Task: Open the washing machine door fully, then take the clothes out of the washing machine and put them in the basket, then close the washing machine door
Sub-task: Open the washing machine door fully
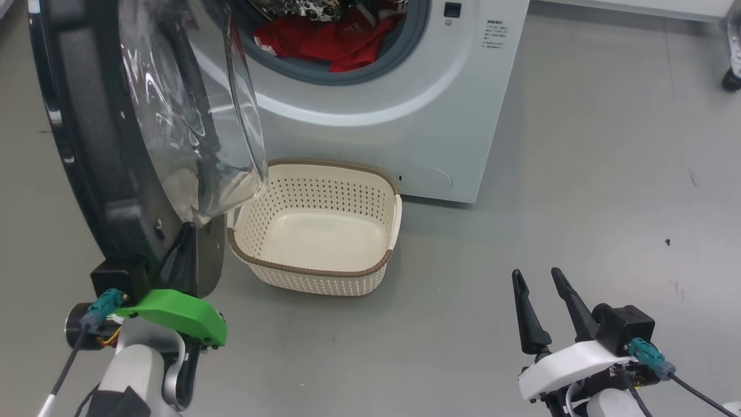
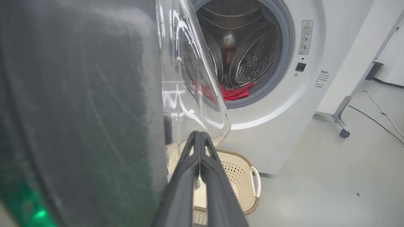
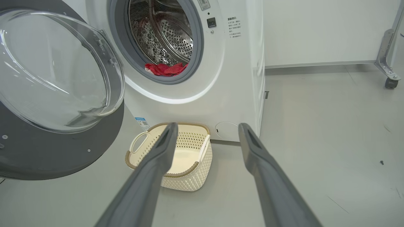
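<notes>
The washing machine (image 1: 405, 116) stands open, and its door (image 1: 87, 145) with black rim and clear glass bowl is swung out to the left. Red clothes (image 1: 330, 40) lie at the front of the drum, also seen as clothes (image 2: 235, 93) and clothes (image 3: 165, 68). On the floor before the machine sits the cream basket (image 1: 312, 270), with nothing in it. My left gripper (image 1: 185, 246) is shut and empty, its fingers (image 2: 199, 148) lying against the door's lower inner edge beside the glass bowl (image 2: 189, 78). Low at the right, my right gripper (image 1: 535, 275) is open, pointing towards the machine's lower right corner.
A metal frame leg with a caster (image 3: 389, 82) stands to the right of the machine by the white wall, and cables (image 2: 378, 110) run across the floor there. Bare grey floor (image 1: 579, 202) stretches to the right of the basket.
</notes>
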Available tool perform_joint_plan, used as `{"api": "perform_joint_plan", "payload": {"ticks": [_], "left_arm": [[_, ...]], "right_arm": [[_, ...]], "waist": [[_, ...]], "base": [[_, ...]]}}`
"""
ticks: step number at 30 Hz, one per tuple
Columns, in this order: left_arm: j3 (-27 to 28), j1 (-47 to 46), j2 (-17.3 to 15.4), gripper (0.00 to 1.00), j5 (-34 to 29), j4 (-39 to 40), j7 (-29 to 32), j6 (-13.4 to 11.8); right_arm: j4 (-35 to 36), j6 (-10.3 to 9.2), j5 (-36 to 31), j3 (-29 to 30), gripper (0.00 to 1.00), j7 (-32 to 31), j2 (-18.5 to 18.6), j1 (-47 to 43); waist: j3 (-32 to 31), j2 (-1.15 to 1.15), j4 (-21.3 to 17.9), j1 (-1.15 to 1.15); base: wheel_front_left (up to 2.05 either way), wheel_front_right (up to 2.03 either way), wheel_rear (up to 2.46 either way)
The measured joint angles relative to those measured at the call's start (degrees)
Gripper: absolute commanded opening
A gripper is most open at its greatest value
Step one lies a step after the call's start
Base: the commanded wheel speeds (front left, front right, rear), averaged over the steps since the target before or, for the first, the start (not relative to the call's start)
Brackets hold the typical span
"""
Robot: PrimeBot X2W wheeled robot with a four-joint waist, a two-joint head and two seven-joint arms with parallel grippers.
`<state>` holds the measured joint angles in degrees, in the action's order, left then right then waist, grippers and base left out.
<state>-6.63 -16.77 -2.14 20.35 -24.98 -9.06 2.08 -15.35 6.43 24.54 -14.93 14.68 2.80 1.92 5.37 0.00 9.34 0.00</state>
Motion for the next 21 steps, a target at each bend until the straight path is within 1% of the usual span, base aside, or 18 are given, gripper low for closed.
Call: {"api": "perform_joint_plan", "payload": {"ticks": [5, 8, 21], "left_arm": [[2.0, 0.0, -0.8, 0.0, 0.9, 0.0, -0.7, -0.2], [3.5, 0.0, -1.4, 0.0, 1.9, 0.1, -1.3, -0.7], [10.6, -1.4, -5.2, 0.0, 5.3, 0.9, -2.7, -1.3]], "right_arm": [[-0.3, 0.03, -0.5, -0.7, 1.0, 0.0, 0.0, 0.1], [-0.3, 0.04, -0.6, -0.8, 1.0, 0.0, 0.0, 0.4], [-0.5, 0.05, -3.1, -2.1, 1.0, 0.0, 0.5, 3.7]], "waist": [[1.2, 0.0, 1.8, 0.0], [2.2, 0.0, 2.5, 0.0], [8.1, 0.0, 4.2, 0.0]], "base": [[0.0, 0.0, 0.0], [0.0, 0.0, 0.0], [0.0, 0.0, 0.0]]}}
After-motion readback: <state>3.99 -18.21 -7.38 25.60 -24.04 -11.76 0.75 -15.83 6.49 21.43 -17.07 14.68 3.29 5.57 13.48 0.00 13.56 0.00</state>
